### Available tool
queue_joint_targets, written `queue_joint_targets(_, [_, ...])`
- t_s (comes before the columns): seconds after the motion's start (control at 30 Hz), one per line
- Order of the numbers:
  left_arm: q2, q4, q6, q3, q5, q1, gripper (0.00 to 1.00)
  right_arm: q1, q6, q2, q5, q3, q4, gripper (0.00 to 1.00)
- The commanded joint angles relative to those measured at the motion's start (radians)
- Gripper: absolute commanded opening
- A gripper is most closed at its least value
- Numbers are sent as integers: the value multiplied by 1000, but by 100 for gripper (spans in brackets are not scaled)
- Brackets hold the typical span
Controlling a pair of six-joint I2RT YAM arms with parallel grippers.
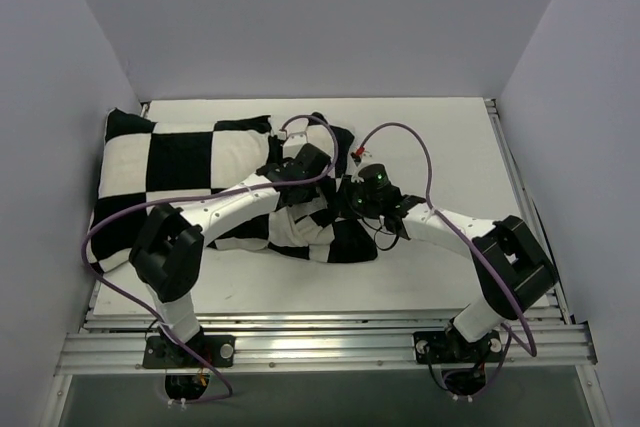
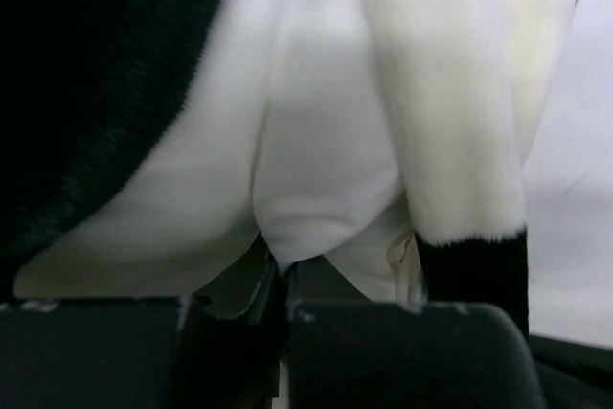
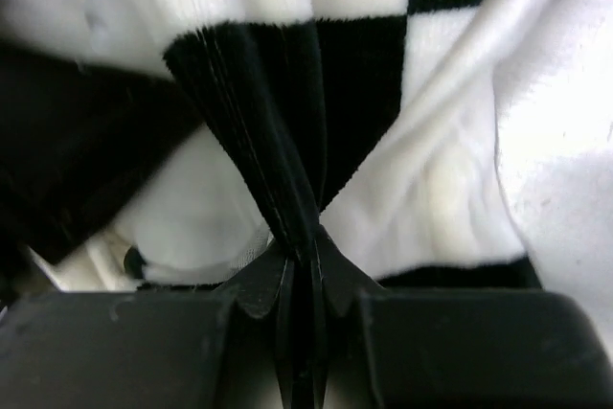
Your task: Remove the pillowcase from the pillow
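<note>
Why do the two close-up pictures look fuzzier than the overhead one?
Top external view: sharp, evenly lit. Left wrist view: black-and-white checkered fabric pillowcase crowds the lens, soft-focus, left side lost in shadow. Right wrist view: crisper fabric, dark right pincer blurred.

Lab robot cell: plain white walls [image 1: 320, 17], aluminium rail [image 1: 320, 347], checkered pillowcase on the table [image 1: 440, 137].

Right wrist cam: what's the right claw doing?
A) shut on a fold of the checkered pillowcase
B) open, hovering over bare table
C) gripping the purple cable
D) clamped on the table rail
A: the right claw is closed, and a bunched fold of the black-and-white pillowcase runs down into the pinch between its fingers.
</note>
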Motion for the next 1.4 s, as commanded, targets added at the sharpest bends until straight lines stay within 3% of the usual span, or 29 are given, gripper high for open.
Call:
queue_joint_targets(0.0, [-27, 48, -64, 18, -22, 103, 2, 13, 57, -58, -10, -62, -98, 0])
queue_joint_targets(0.2, [-148, 204, -210, -16, -147, 146, 2, -5, 42, -130, 43, -148, -196, 0])
queue_joint_targets(0.33, [-212, 327, -265, -63, -102, 164, 2, -55, 28, -154, 62, -187, -232, 0])
queue_joint_targets(0.63, [-294, 373, -298, -41, -81, 244, 2, -99, 9, -112, 69, -214, -258, 0])
queue_joint_targets(0.7, [-294, 373, -291, -24, 3, 268, 2, -111, 11, -112, 71, -221, -262, 0])
queue_joint_targets(0.87, [-304, 307, -209, 39, 194, 271, 2, -143, 9, -110, 68, -233, -262, 0])
queue_joint_targets(0.9, [-312, 289, -186, 48, 290, 265, 2, -145, 8, -116, 66, -230, -262, 0])
queue_joint_targets(1.03, [-344, 105, -40, 45, 486, 223, 2, -140, -39, -177, 50, -199, -265, 0])
queue_joint_targets(1.2, [-441, -75, 112, -117, 574, 95, 2, -134, -125, -282, 95, -93, -327, 0])
queue_joint_targets(1.3, [-517, -120, 98, -255, 574, 31, 2, -114, -182, -315, 111, -12, -359, 7])
queue_joint_targets(1.37, [-562, -112, 85, -316, 558, 18, 2, -90, -207, -328, 120, 41, -393, 20])
